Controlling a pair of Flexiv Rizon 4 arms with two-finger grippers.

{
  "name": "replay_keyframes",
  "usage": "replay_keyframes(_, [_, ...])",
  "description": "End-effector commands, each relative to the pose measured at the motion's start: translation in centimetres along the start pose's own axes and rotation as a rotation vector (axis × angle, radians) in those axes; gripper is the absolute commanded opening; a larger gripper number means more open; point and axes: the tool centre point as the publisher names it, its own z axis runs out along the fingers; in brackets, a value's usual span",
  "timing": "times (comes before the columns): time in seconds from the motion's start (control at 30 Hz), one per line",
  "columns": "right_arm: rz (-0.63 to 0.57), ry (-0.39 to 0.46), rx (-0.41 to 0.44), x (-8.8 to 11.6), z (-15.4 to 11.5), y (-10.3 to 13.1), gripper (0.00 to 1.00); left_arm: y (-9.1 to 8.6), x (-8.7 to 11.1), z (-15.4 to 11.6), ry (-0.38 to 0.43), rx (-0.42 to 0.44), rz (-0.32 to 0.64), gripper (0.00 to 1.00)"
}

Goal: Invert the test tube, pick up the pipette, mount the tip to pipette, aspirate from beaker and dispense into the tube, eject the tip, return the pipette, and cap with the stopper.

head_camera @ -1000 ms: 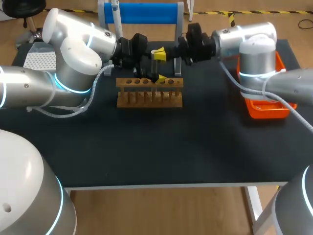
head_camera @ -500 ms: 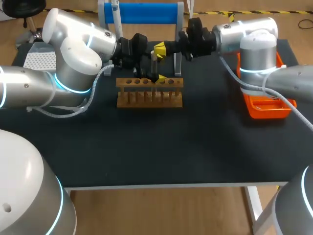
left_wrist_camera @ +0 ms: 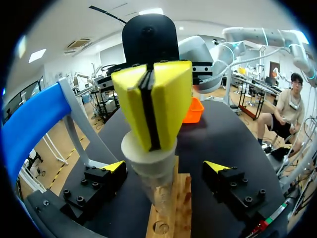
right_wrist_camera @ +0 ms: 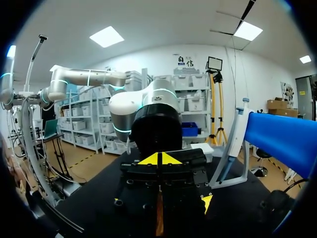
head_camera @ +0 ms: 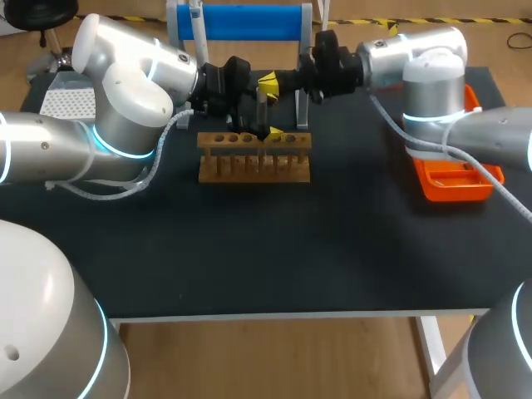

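Now the stopper [left_wrist_camera: 148, 159] sits on the test tube [left_wrist_camera: 164, 201].
It is directly under the right end effector [left_wrist_camera: 151, 106], whose tips are pressed together; the left end effector [left_wrist_camera: 166, 167] is spread either side of the tube.

Black matte bench [head_camera: 249, 249] on white legs [head_camera: 432, 349]; light-brown wood-look floor [head_camera: 274, 357] underneath. Rm beyond: white walls [right_wrist_camera: 163, 59], white ceiling [right_wrist_camera: 168, 22] w/ rect. panel lights [right_wrist_camera: 106, 36], all lit.

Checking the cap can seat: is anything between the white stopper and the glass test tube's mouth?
Nothing visible does. The white conical stopper sits at the mouth of the clear glass test tube, under the shut yellow tips of the right pincer; the left pincer stands open either side.
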Motion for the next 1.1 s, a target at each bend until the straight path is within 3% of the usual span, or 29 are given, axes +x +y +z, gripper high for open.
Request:
replay_keyframes(0.03, [0.013, -0.002, 0.014, -0.5, 0.0, -1.3, 0.0, 0.1, -0.1, 0.0, 0.003, 0.003, 0.001, 1.0])
replay_keyframes(0.37, [0.044, -0.013, 0.037, -0.4, 0.1, -3.1, 0.0, 0.1, -0.1, 0.0, 0.003, 0.003, 0.001, 1.0])
replay_keyframes(0.73, [-0.061, -0.024, -0.049, 0.2, -1.6, 2.2, 0.0, 0.1, -0.1, 0.0, 0.003, 0.003, 0.001, 1.0])
replay_keyframes(0.77, [-0.071, -0.03, -0.045, 0.3, -1.9, 2.7, 0.07, 0.1, -0.1, 0.0, 0.003, 0.003, 0.001, 1.0])
replay_keyframes(0.8, [-0.078, -0.037, -0.043, 0.5, -2.4, 3.1, 0.38, 0.1, -0.1, 0.0, 0.003, 0.003, 0.001, 1.0])
replay_keyframes(0.83, [-0.088, -0.046, -0.034, 0.7, -2.8, 3.5, 0.76, 0.1, -0.1, 0.0, 0.003, 0.003, 0.001, 1.0])
replay_keyframes(0.87, [-0.098, -0.057, -0.02, 1.0, -3.4, 3.7, 1.0, 0.1, -0.1, 0.0, 0.003, 0.003, 0.001, 1.0])
replay_keyframes(1.1, [-0.116, -0.15, 0.118, 2.4, -8.4, 3.0, 1.0, 0.1, -0.1, 0.0, 0.003, 0.003, 0.001, 1.0])
